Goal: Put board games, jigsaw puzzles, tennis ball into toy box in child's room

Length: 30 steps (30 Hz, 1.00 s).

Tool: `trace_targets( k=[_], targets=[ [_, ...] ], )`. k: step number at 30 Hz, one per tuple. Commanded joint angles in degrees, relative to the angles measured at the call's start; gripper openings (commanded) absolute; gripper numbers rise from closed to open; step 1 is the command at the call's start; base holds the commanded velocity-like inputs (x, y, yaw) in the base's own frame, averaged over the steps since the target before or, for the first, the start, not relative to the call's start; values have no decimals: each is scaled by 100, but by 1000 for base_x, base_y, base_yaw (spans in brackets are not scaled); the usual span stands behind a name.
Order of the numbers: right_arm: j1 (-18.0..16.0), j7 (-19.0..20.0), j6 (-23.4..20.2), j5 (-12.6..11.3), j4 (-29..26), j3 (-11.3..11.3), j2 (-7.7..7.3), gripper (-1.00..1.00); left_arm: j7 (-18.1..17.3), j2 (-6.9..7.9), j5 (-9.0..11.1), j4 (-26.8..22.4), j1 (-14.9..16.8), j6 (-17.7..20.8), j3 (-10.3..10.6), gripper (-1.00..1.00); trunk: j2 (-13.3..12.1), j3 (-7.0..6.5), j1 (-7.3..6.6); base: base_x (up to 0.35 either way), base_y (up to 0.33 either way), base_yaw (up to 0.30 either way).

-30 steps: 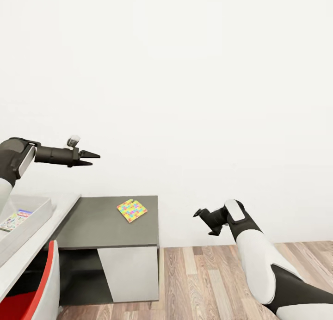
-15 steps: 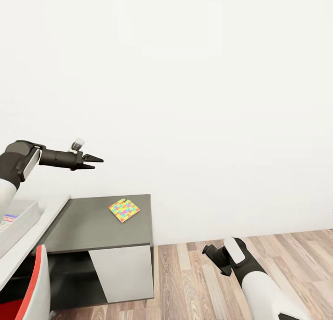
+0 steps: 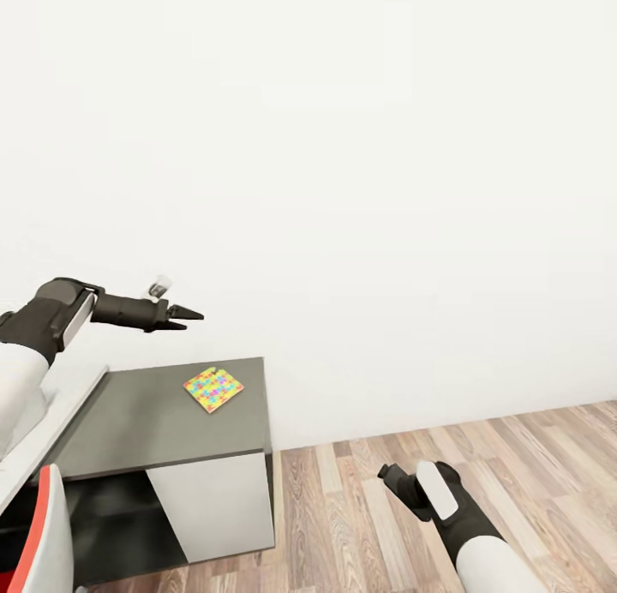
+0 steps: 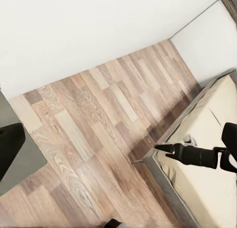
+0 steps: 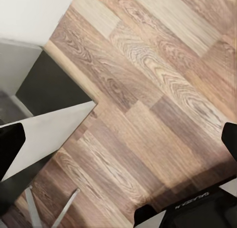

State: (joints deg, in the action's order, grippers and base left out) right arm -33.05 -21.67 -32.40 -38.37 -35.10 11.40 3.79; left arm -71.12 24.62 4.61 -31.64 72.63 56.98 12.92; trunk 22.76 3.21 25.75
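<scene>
Puzzle (image 3: 213,389): lying flat on the dark cabinet (image 3: 146,430), toward the back, well clear of both arms.
Left gripper (image 3: 182,317): up in the air above and just left of the puzzle. Its wrist cam has the fingers (image 4: 9,146) at opposite edges, so spread and empty.
Right gripper (image 3: 390,475): hanging low over the floor (image 3: 514,456), also spread with nothing in it.
Table (image 3: 64,409): just a sliver at the left edge, butting up to the cabinet.
Risk 1: the puzzle is thin and flat, so I'd guess the fingers could skid over it or shove it off the cabinet.
Risk 2: swinging left toward the table, an arm might clip the red chair (image 3: 38,524).
Risk 3: the low right arm could bump the cabinet's side.
</scene>
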Motion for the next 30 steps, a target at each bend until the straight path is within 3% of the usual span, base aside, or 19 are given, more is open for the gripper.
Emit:
trace_targets(
  k=[1, 4, 7, 12, 18, 22, 26, 30],
  targets=[
    [4, -47, -8, -60, -33, 16, 5, 100, 40, -44, 48, -2, -18, 25, 43, 100, 16, 21, 4, 0, 0, -145],
    [23, -35, 0, -58, -74, 9, -5, 100, 256, -239, 48, -1, -115, -59, 54, 100, 16, 44, 4, 0, 0, -145],
    [35, -23, 15, -60, -93, -13, -121, 100, 587, -417, 59, 0, -186, -104, 56, 100, 16, 66, 4, 0, 0, -145],
    [38, -9, 35, -59, -94, -110, -256, 100, 836, -566, 71, 0, -254, -129, 55, 100, 16, 103, 4, 0, 0, -145],
    [41, 23, 40, -57, -95, -149, -286, 100, 1028, -761, 72, 3, -373, -300, 53, 100, 16, 147, 4, 0, 0, -145],
    [42, 29, 40, -57, -100, -164, -284, 100, 1391, -955, 87, 7, -502, -424, 40, 100, 16, 177, 4, 0, 0, -145],
    [40, 31, 41, -57, -108, -166, -291, 100, 1974, -1270, 104, 8, -686, -580, 11, 100, 16, 208, 4, 0, 0, -142],
    [42, 31, 44, -52, -106, -170, -293, 100, 2693, -1601, 109, 10, -863, -970, -60, 100, 16, 240, 4, 0, 0, -142]
  ],
)
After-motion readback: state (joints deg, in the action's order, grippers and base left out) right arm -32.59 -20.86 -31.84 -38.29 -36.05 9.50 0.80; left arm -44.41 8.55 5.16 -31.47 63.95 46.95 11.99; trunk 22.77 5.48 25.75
